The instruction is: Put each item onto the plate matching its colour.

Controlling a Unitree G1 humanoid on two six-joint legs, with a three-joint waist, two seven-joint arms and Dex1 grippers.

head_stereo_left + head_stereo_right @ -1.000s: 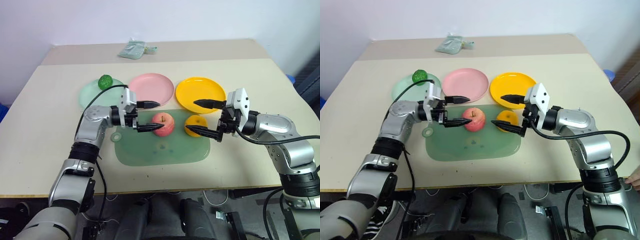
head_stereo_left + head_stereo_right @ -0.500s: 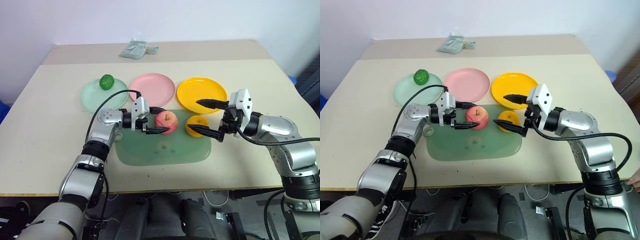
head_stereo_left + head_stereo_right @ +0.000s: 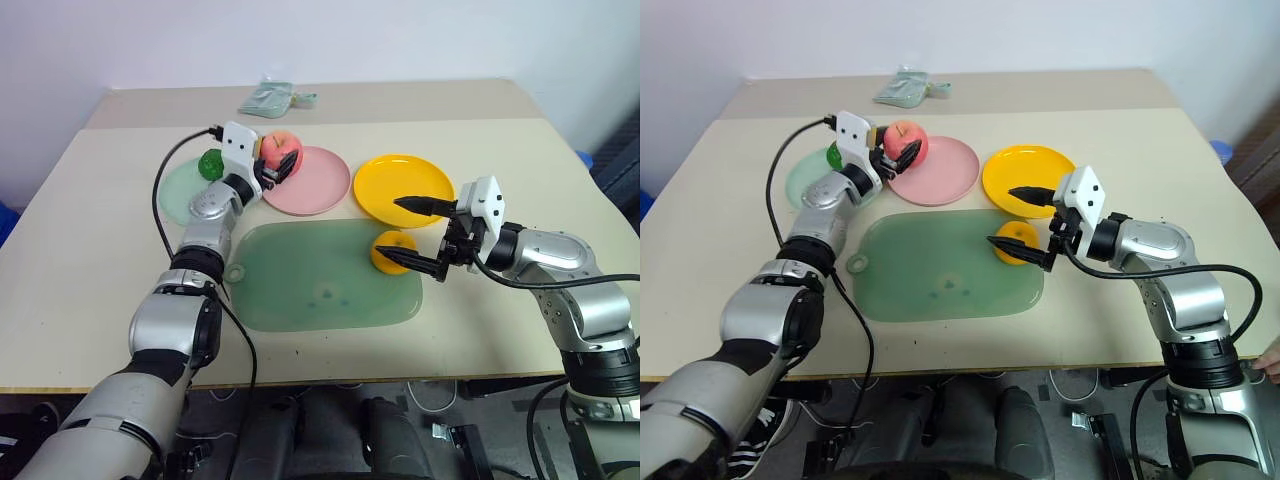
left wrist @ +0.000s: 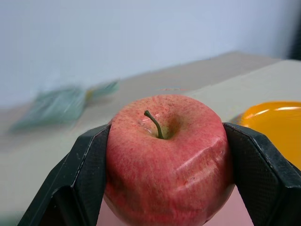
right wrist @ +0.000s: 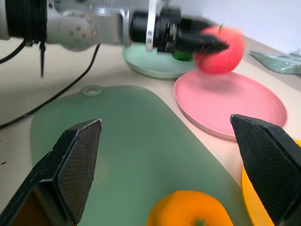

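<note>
Table (image 3: 500,140), apple (image 3: 282,152) (clamped) between left jaws

My two head eyes looked forward and down over the whole table (image 3: 90,290). My left wrist camera sat close behind the apple (image 4: 167,157), which my right wrist camera also caught.

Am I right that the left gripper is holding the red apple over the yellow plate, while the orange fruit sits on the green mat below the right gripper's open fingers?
Not quite. The left gripper holds the red apple over the pink plate, not the yellow plate, as the left eye view shows. The rest holds: the orange fruit sits on the green mat below the right gripper's open fingers.
</note>
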